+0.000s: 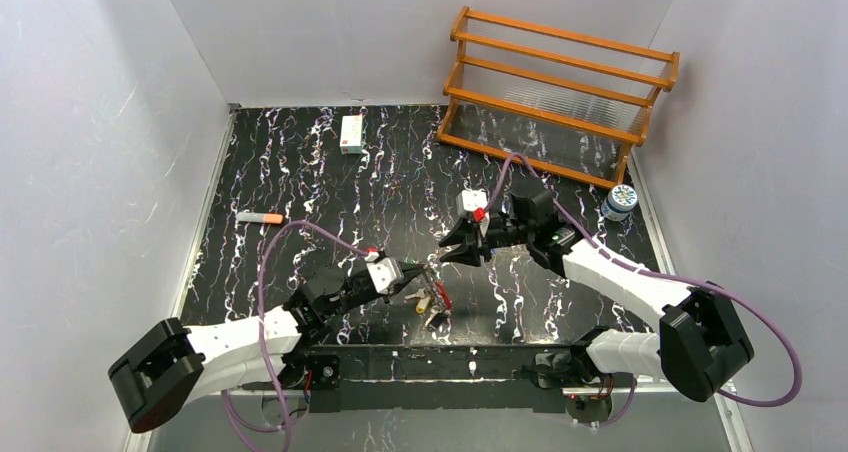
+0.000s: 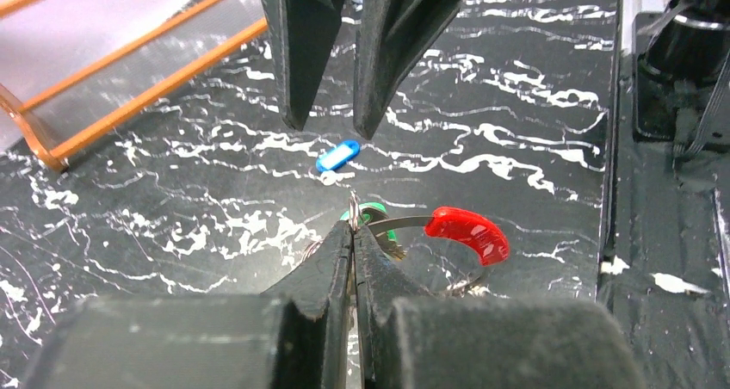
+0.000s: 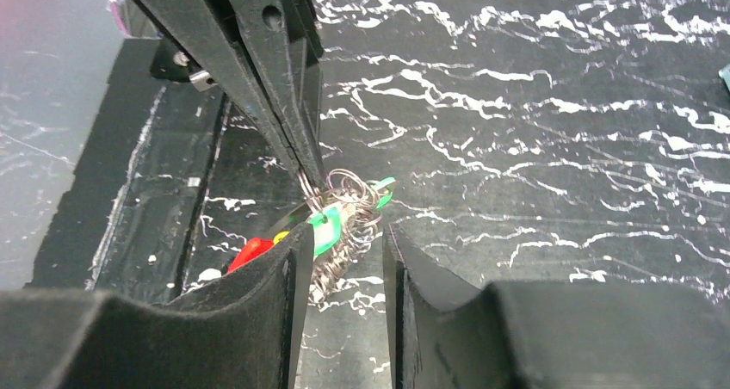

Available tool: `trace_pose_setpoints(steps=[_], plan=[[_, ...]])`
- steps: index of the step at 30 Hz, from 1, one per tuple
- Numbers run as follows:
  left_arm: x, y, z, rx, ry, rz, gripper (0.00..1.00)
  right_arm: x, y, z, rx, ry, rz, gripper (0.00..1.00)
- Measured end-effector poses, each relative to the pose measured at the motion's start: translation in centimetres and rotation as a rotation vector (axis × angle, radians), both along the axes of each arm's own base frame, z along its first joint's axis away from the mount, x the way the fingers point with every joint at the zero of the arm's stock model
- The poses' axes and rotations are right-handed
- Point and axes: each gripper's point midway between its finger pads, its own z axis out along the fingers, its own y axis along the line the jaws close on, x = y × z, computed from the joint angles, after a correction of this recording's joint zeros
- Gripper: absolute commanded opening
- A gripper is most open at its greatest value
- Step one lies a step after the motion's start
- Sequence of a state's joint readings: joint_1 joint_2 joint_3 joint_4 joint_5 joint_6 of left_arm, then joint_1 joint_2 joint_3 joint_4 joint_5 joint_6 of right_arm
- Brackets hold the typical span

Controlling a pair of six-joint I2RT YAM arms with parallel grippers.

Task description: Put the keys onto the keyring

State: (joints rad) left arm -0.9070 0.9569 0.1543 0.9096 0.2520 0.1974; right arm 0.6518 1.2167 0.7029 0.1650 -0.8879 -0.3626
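Note:
My left gripper (image 2: 353,227) is shut on thin metal of the keyring (image 1: 432,302) and holds it well above the table. The ring's red segment (image 2: 469,232) curves to the right of my fingertips, and a green tag (image 2: 375,212) sits just behind them. I cannot tell whether that tag is threaded on. The blue-tagged key (image 2: 337,156) lies loose on the table beyond. My right gripper (image 3: 344,244) is open and empty, facing the ring's cluster of small keys (image 3: 346,234) and green tags (image 3: 325,231). It hovers over the blue key (image 1: 455,250).
A wooden rack (image 1: 560,92) stands at the back right, with a small bottle (image 1: 620,202) by its right end. A small white box (image 1: 352,133) lies at the back middle. An orange-tipped marker (image 1: 262,217) lies at the left.

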Motion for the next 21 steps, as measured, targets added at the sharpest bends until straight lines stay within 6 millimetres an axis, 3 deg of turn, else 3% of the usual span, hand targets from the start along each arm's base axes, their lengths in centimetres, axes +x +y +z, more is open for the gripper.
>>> trace_pose_setpoints(steps=[5,10,17,21], plan=[[-0.3,-0.2,2.0,-0.060,-0.046,-0.017,0.00,-1.0,0.2,1.3,0.060,-0.001,0.077,0.43],[-0.4,-0.2,2.4,-0.072,-0.056,-0.027,0.00,-2.0,0.3,2.2,0.100,-0.009,0.147,0.43],[-0.6,-0.4,2.6,-0.078,-0.061,-0.043,0.00,-2.3,0.6,1.4,0.101,0.025,0.188,0.42],[-0.8,-0.5,2.6,-0.080,-0.063,-0.055,0.00,-2.2,0.8,1.0,0.100,0.048,0.195,0.30]])
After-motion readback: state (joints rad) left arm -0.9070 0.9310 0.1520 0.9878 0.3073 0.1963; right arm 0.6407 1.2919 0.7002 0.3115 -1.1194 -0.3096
